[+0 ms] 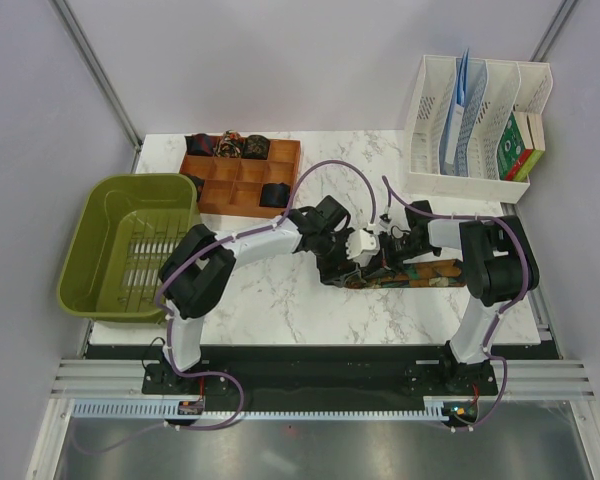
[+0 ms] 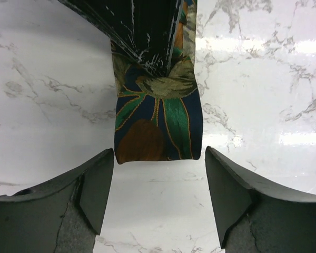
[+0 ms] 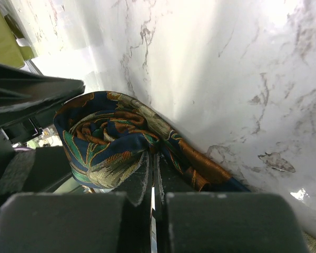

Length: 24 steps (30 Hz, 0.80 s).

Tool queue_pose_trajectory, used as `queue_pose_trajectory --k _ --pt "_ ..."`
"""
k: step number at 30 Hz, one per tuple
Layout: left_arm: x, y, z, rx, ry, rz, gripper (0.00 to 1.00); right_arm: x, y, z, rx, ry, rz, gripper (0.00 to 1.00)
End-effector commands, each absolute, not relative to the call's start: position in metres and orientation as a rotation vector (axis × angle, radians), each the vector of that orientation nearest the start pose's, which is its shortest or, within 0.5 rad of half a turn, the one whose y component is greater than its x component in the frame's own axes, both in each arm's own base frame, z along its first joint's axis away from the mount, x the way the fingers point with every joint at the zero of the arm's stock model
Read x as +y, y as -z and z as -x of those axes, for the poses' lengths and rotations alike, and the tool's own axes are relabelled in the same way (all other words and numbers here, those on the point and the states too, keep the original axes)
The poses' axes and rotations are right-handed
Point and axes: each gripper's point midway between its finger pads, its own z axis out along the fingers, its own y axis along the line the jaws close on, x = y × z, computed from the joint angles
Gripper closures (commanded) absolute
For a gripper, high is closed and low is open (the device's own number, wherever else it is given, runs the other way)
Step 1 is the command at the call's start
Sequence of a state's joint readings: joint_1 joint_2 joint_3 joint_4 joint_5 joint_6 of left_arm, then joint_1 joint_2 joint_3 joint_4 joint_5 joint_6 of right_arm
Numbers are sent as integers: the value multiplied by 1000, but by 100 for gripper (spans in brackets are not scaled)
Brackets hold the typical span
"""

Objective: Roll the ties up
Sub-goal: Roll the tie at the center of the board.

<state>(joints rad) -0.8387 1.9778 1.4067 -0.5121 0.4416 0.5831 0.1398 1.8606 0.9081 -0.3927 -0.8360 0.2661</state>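
Mid-table, betw. both arms, patterned tie [image 1: 405, 272] lies part-rolled: one end coiled, rest flat on marble. Right gripper [image 3: 152, 176] clenched at coil's core, apparently pinching fabric. Left gripper [image 2: 159, 158] released, fingers either side of tie's coiled end, not touching. Several finished rolls [image 1: 228, 147] sit in wooden tray [image 1: 235, 190] at rear. Judged approx. midway on this tie: loose length yet to wind, then stow w/ others.

The tie [image 2: 157, 121] (leaf-patterned) ends just ahead of the parted jaws.
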Motion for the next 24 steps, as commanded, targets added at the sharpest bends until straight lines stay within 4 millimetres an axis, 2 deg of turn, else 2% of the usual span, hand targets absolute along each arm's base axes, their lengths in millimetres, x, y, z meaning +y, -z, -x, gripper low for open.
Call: queue_pose_trajectory --k 1,3,6,9,10,13,18,24 --pt "-387 -76 -258 1840 770 -1730 22 158 21 -269 2885 -1016 18 100" --pt "-389 -76 -261 1845 774 -1719 22 162 21 -269 2880 -1021 26 100" --pt "-394 -76 -263 1834 786 -1722 28 167 22 -267 2877 -1036 21 100" --pt "-401 -79 -264 1817 808 -1726 40 175 22 -266 2875 -1062 4 100" --pt "-404 -76 -261 1818 817 -1736 47 176 22 -267 2867 -1071 -3 100" --pt "-412 -75 -260 1815 835 -1745 57 183 21 -269 2857 -1099 -24 100" --pt "-420 -65 -256 1828 856 -1759 61 194 17 -271 2850 -1144 -43 100" --pt "-416 -31 -245 1877 779 -1849 62 204 7 -270 2821 -1250 -50 100"
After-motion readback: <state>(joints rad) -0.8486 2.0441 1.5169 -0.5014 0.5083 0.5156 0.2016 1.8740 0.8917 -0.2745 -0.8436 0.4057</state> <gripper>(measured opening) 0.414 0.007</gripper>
